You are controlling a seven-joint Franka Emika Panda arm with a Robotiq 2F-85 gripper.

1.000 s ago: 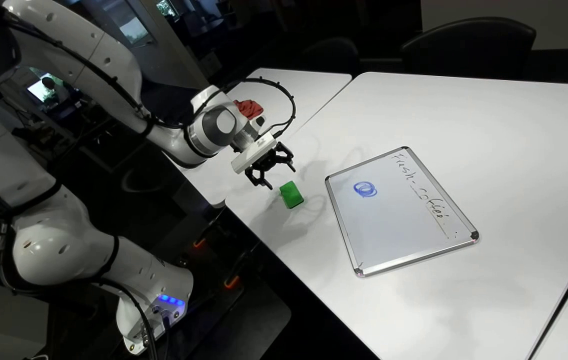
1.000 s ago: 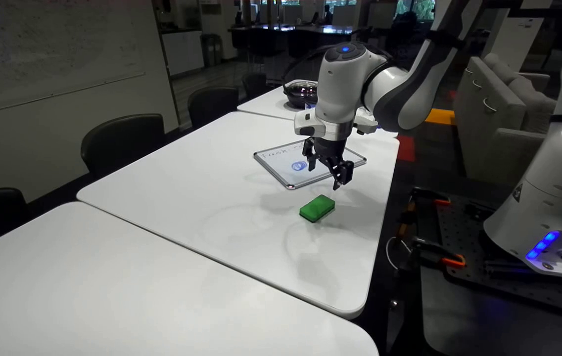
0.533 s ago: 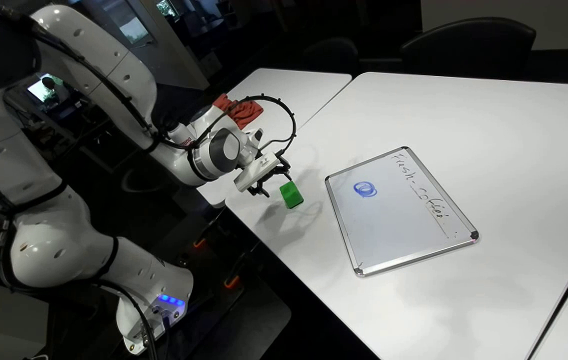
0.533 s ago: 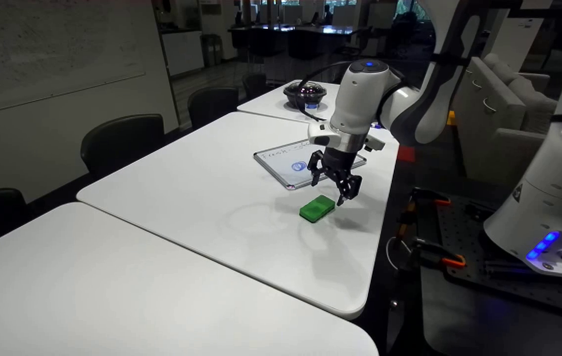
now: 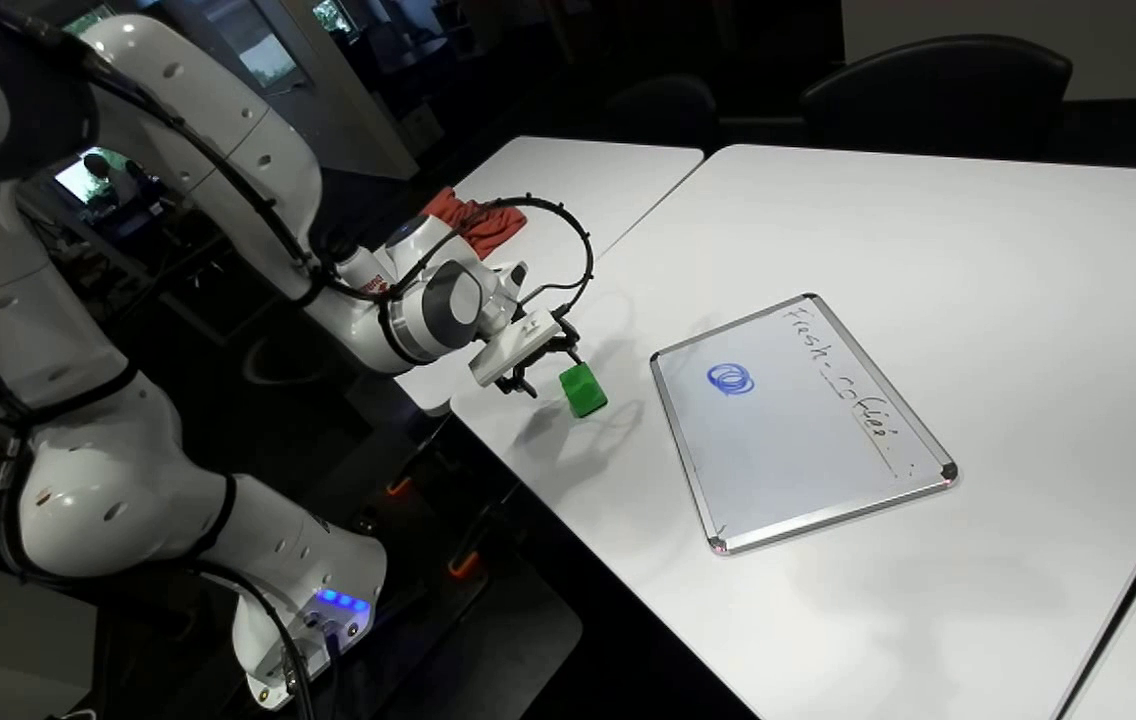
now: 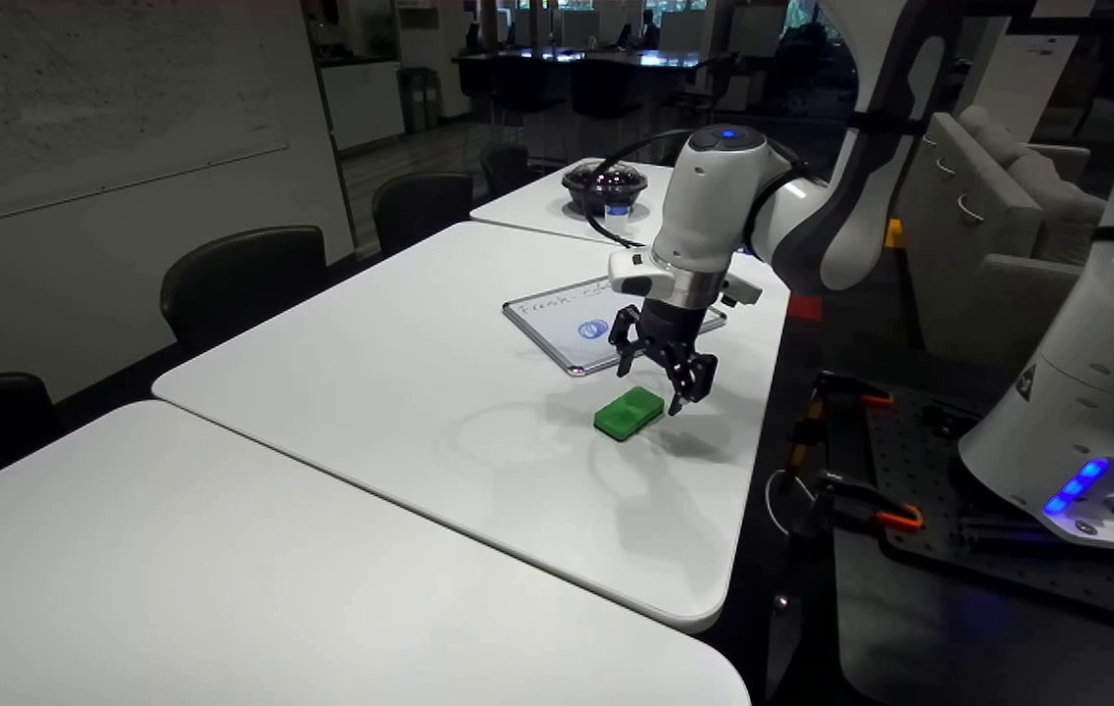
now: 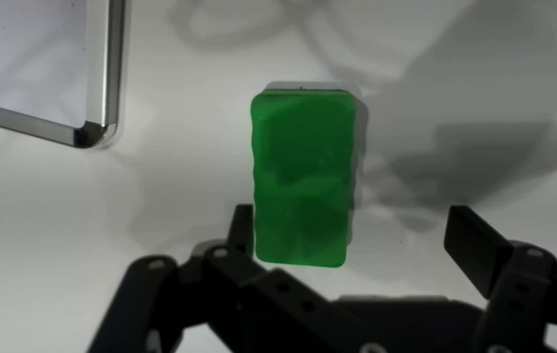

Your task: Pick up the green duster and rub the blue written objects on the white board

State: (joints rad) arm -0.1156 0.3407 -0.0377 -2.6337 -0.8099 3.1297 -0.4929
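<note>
The green duster (image 5: pixel 583 390) lies flat on the white table in both exterior views (image 6: pixel 630 413). In the wrist view the duster (image 7: pixel 303 181) stands lengthwise in the middle. My gripper (image 7: pixel 351 211) is open and empty, above the table by the duster's near end. Its left finger shows close along the duster's left edge; its right finger is well clear to the right. In both exterior views the gripper (image 5: pixel 556 377) (image 6: pixel 650 389) hovers low beside the duster. The whiteboard (image 5: pixel 788 470) bears a blue scribble (image 5: pixel 730 378) and dark handwriting (image 5: pixel 843 385).
The whiteboard's framed corner (image 7: pixel 89 133) shows at upper left in the wrist view. A red cloth (image 5: pixel 488 228) lies behind the arm. A dark covered bowl (image 6: pixel 606 186) and a small cup (image 6: pixel 618 214) stand at the far table. The table edge runs near the robot base.
Over the last second my open gripper has come down close to the duster. In the last half second it has moved only slightly. The duster and whiteboard have not moved.
</note>
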